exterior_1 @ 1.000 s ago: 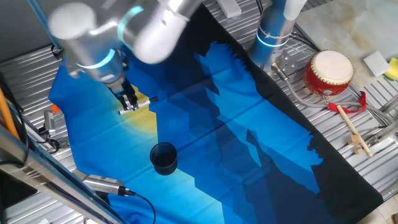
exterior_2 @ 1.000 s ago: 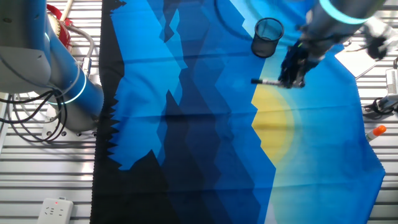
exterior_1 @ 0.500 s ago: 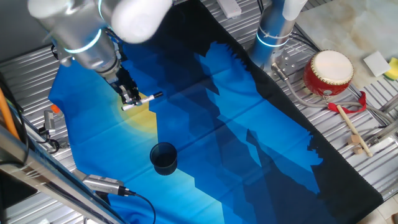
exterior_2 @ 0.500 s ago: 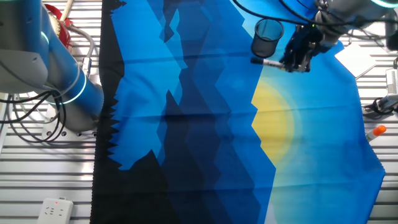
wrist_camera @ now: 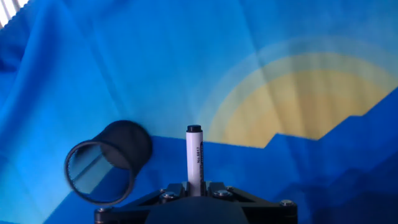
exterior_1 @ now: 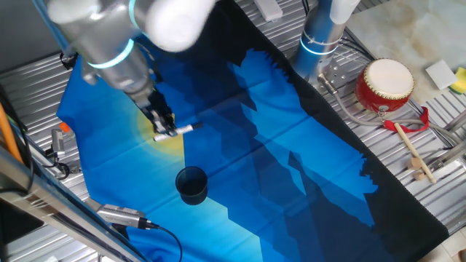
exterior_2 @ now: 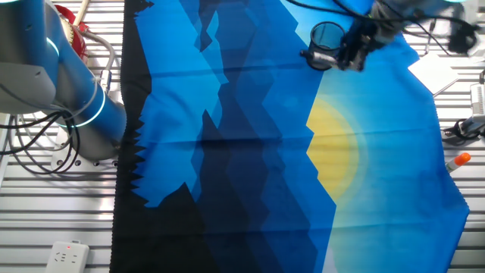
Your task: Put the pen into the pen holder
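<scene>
My gripper (exterior_1: 166,130) is shut on the pen (exterior_1: 178,129), a thin white marker with a black tip. It holds the pen level above the blue cloth. In the hand view the pen (wrist_camera: 194,157) sticks out from between the jaws, black tip forward. The pen holder (exterior_1: 191,183) is a small dark cup standing on the cloth, in front of and below the gripper. In the other fixed view the gripper (exterior_2: 350,54) and the pen (exterior_2: 318,55) overlap the cup (exterior_2: 326,38). In the hand view the cup (wrist_camera: 106,163) lies left of the pen.
A blue cloth (exterior_1: 240,138) with a yellow patch (exterior_2: 333,148) covers the table. A red drum (exterior_1: 384,86) with a cream top, a wooden drumstick (exterior_1: 412,151) and the arm's base (exterior_1: 320,40) stand at the far right. Cables and an orange-capped item (exterior_2: 458,160) lie off the cloth.
The gripper has carried the pen toward the cup. In the other fixed view it went from beside the yellow patch up to the cup.
</scene>
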